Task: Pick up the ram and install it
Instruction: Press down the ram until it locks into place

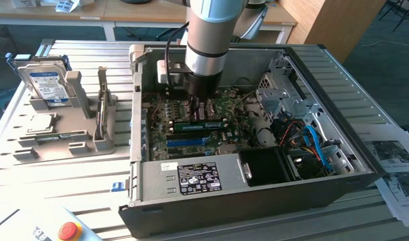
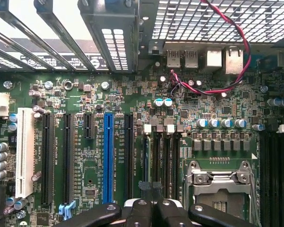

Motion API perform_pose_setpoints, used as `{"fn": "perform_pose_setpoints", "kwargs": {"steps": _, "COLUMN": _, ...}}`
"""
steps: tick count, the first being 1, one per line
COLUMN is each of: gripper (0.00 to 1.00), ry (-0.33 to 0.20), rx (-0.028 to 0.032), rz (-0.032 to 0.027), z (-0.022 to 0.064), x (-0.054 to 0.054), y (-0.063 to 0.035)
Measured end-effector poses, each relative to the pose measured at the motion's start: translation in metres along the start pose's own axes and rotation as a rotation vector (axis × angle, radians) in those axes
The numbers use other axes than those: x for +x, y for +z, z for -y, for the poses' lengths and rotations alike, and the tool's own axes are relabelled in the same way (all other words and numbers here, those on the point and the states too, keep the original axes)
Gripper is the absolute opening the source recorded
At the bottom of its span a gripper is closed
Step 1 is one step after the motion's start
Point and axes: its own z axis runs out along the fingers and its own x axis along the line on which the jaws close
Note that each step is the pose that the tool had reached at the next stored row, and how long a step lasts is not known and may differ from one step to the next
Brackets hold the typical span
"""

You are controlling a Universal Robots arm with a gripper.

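Item: hand (image 1: 198, 104), fingers closed together, low inside the open computer case (image 1: 338, 145) above the motherboard (image 2: 217, 118). Ram (image 1: 201, 122): lying just beneath the hand among the memory slots. Step, by judgement: seating the ram. Requirement: straight, even downward pressure.

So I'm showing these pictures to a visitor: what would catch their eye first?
The big silver robot arm plunging into the open computer case, its end effector down at the green motherboard. Then the hard drive standing in a grey rack at the exterior view's left.
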Motion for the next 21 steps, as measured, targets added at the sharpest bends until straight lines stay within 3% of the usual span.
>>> {"fn": "perform_pose_setpoints", "kwargs": {"steps": 21, "gripper": 0.1, "ry": 0.0, "rx": -0.0001, "rz": -0.0002, "z": 0.0001, "x": 0.0001, "y": 0.0034}}
